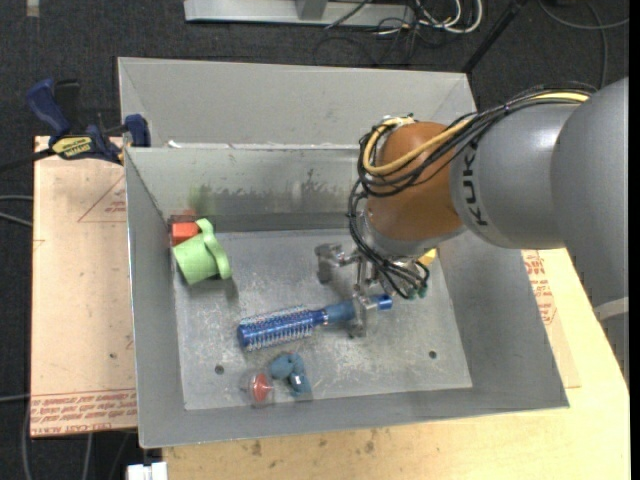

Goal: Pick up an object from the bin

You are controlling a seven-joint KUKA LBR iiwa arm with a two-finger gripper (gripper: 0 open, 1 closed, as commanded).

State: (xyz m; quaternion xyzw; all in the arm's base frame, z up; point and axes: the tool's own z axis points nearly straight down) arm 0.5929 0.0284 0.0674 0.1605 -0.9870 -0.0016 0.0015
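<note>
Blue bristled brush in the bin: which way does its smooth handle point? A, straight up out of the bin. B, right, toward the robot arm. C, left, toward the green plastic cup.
B: the blue bristled brush lies flat on the bin floor, its handle end on the right beneath the robot arm and its bristles on the left.

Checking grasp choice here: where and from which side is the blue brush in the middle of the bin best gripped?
Probably by the smooth, narrow handle at its right end, from straight above, closing across its width. The blue brush lies flat and apart from other things; its bristled head on the left is wider. The gripper hangs by the handle.
</note>
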